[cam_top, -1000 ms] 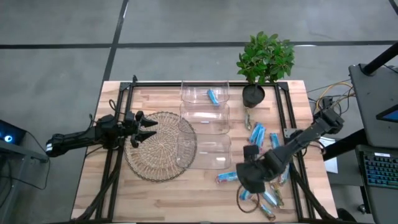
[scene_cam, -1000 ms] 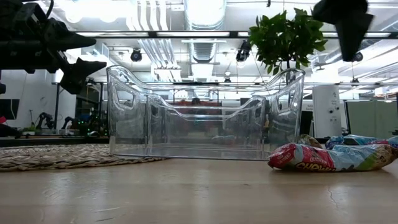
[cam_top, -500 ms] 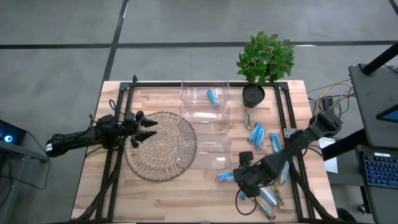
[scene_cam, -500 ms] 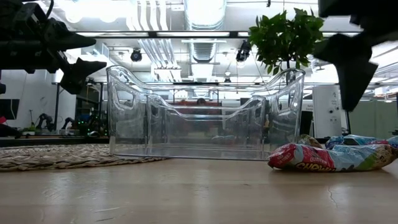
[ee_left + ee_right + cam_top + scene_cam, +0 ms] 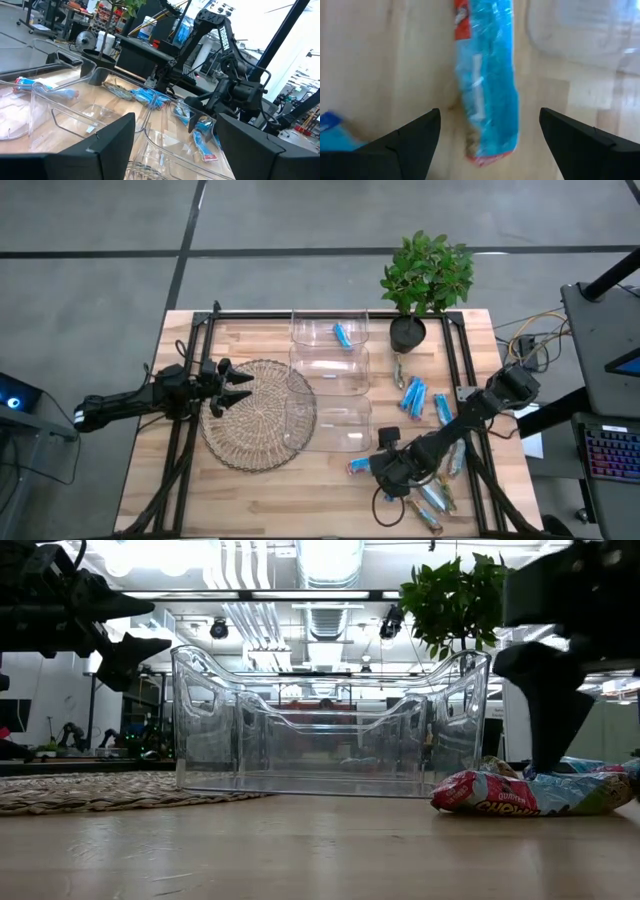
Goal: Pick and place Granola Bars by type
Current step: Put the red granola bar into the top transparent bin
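Note:
A blue bar with red ends lies flat on the wood just near of the nearest bin; it also shows as the bar and the bar. My right gripper is open and low over it, one finger on each side, apart from the wrapper; it also shows from above. More blue bars lie near the plant, several bars lie at the near right, and one blue bar lies in the far bin. My left gripper waits open over the woven mat.
Three clear bins stand in a row from far to near: the far bin, the middle bin and the near bin. A round woven mat lies to their left. A potted plant stands at the far right. Black frame rails run along both sides.
My right gripper has come down and shifted a little toward the table's left, ending low over the blue bar with red ends. The bar has stayed where it was.

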Motion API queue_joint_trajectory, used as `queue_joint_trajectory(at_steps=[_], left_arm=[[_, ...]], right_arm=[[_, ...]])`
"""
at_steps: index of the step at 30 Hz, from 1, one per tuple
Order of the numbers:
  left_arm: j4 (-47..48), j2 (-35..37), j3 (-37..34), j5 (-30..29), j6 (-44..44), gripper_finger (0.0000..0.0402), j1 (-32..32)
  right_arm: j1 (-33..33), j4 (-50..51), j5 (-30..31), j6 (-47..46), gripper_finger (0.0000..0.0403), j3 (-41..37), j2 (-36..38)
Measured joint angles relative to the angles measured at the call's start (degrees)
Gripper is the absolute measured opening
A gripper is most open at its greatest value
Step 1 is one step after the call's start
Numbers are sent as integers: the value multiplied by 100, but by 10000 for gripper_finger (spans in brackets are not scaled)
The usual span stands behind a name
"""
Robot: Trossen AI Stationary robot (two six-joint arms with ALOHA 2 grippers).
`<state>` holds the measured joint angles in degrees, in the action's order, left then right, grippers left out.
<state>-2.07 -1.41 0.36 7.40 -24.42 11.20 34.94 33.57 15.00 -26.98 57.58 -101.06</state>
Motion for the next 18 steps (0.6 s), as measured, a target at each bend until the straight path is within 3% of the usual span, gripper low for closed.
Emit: queue_joint_trajectory(at_steps=[5,9,18], left_arm=[[3,-16,1,-1,1,261,-1],[2,-24,2,0,2,261,-2],[2,-24,1,-1,2,261,-2]], right_arm=[[-72,-39,-20,45,321,3,-155],[-70,-99,-62,48,292,15,-196],[-71,-158,-89,43,146,-38,-150]])
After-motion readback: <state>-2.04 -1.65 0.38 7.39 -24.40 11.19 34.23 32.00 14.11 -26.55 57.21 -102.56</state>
